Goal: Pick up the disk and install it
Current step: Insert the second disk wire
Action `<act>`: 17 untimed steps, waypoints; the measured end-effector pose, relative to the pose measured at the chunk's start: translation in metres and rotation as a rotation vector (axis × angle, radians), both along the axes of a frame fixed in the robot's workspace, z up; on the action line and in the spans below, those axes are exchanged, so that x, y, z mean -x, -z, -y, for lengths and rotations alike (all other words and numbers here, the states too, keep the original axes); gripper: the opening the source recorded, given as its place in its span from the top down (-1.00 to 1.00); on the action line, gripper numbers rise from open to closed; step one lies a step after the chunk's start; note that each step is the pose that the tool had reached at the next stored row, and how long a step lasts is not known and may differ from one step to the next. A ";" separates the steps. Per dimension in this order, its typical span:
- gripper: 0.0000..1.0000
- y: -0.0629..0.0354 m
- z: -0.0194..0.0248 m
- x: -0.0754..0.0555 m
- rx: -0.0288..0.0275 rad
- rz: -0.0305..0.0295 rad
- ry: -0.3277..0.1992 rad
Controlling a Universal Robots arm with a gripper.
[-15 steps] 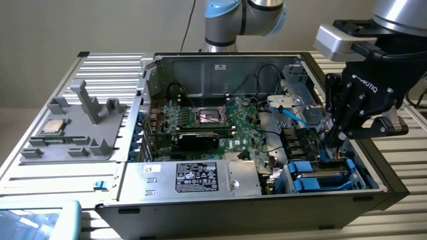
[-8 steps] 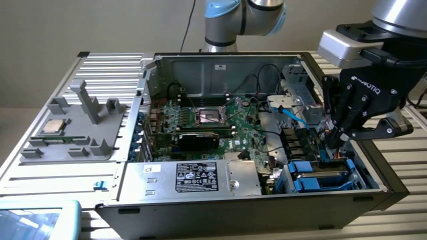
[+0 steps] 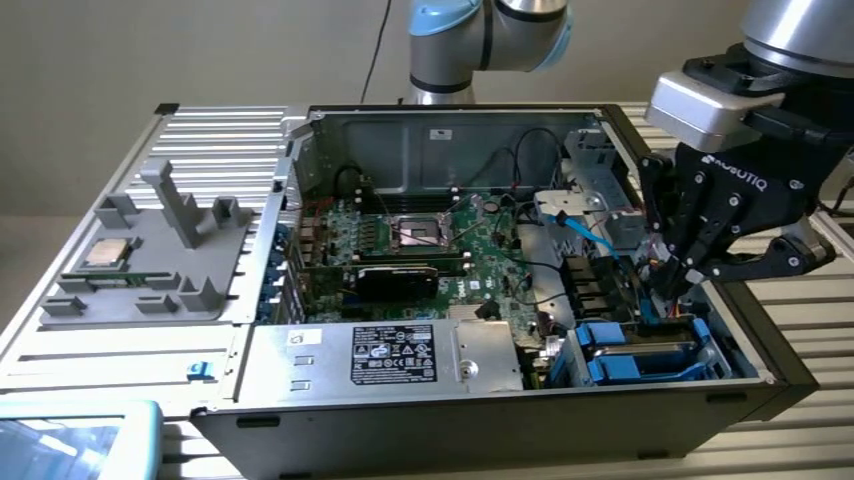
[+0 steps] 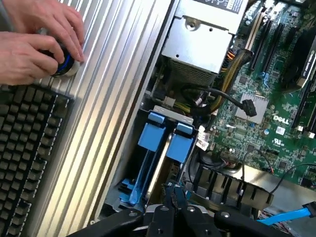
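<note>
Computer case [image 3: 400,420], one disk [image 3: 641,350], one gripper [image 3: 667,285]

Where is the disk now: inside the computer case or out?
Inside: the disk stands on edge in the drive bay, with the gripper at its end.

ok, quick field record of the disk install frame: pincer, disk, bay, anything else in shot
pincer: lowered into the open PC case at the drive bay, on the exterior view's right
disk: on edge in its blue carrier, down in the bay directly under the pincer
grip: fingertips close around the carrier's near end; contact not confirmed
CPU chip: on the grey fixture tray outside the case
power supply: silver box, black label, front of case
person's hands: on a blue knob beside a keyboard
</note>
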State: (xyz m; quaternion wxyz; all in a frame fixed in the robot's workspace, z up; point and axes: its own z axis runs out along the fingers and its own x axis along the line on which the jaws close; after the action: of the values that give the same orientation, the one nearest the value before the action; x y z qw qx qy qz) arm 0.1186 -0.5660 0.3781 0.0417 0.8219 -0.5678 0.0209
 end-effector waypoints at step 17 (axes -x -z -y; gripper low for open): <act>0.79 0.0007 0.0000 0.000 -0.0002 0.0000 -0.308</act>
State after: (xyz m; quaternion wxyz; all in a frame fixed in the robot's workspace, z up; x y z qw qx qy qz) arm 0.1186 -0.5660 0.3775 0.0380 0.8992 -0.4350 0.0270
